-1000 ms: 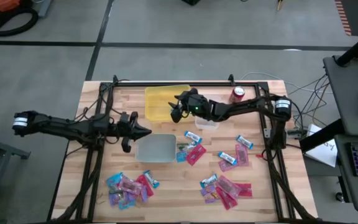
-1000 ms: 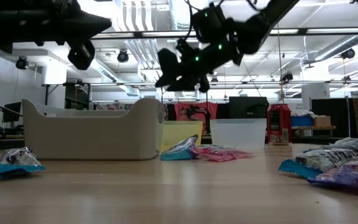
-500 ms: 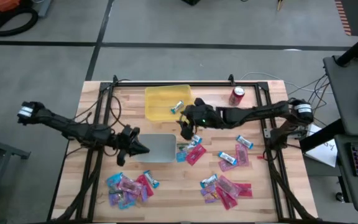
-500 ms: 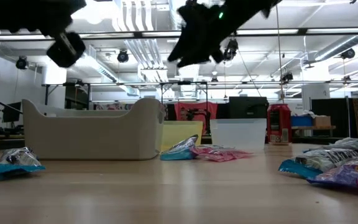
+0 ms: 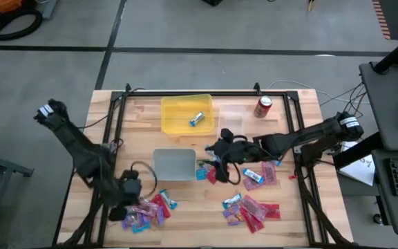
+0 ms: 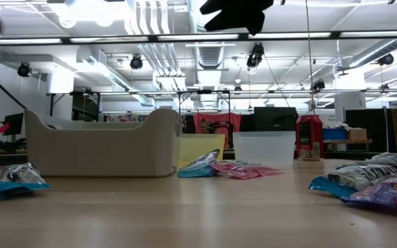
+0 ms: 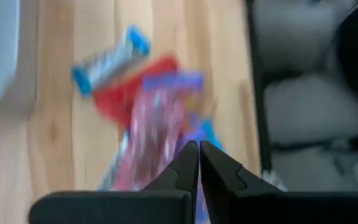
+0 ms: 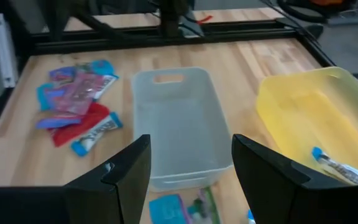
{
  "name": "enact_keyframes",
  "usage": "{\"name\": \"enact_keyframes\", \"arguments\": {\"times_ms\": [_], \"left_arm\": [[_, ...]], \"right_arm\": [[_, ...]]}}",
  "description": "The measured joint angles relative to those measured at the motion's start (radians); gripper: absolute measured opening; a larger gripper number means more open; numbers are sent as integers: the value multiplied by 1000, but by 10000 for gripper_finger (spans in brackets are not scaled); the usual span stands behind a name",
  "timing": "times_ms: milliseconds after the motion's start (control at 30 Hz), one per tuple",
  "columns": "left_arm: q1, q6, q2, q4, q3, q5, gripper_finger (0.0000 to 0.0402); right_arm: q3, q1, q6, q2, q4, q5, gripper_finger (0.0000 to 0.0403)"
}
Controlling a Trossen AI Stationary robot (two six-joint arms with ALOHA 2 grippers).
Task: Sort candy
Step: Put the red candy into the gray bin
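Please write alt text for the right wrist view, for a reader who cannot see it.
The right claw hangs open above a wooden table, facing an empty grey bin. A yellow bin beside it holds one blue-and-silver bar.

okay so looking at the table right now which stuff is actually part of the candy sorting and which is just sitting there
Part of the job:
- candy piles: front left, centre, front right
- blue-and-silver bar already in the yellow bin
- grey bin, empty
- clear bin
- left gripper, right gripper

Just lying about:
- red soda can
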Motion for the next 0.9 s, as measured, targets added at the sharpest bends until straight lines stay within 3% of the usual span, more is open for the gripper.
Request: {"name": "enact_keyframes", "arguments": {"times_ms": [167,400,900], "left_arm": [[-89,-140,95,-47,46,-65,0],[-96,-193,178,-45,51,-97,18],[-96,-167,402,-47,51,-85,188]], "right_arm": [[0,30,-2,1,0,0,215],[0,34,-2,4,0,1,215],[-4,34,0,5,-1,1,215]]}}
